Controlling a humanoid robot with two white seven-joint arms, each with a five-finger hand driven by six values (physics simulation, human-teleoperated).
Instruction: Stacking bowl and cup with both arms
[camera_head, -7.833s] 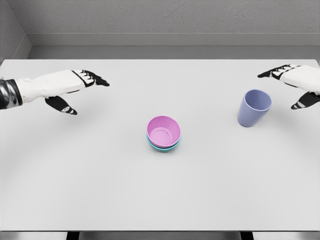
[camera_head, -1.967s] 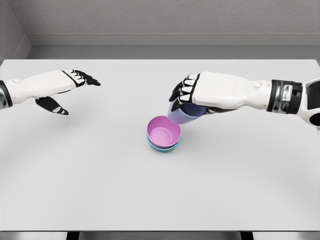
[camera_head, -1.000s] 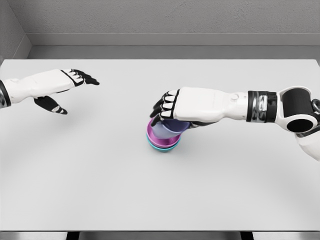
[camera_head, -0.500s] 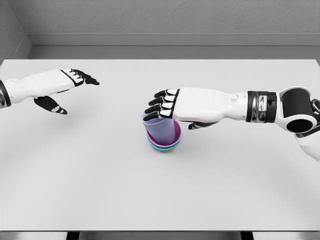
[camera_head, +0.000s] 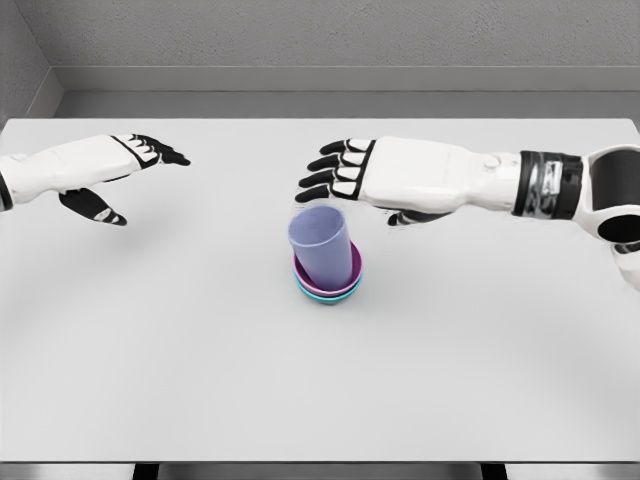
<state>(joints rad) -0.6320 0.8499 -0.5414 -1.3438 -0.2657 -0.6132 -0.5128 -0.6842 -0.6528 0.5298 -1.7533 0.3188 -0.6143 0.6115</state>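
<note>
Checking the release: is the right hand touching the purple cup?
Apart. The head view shows the right hand open above the purple cup, bare table visible between fingertips and rim.

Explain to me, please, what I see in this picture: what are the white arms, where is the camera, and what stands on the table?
This is a simulator's render, seen from a camera on a humanoid robot's head, looking down at a white table. The two white arms are the robot's own. The left robot hand hovers open at the left, holding nothing. The right robot hand hovers open above the middle, also holding nothing. Below it, a lilac cup stands inside a pink bowl, which is nested in a teal bowl.
</note>
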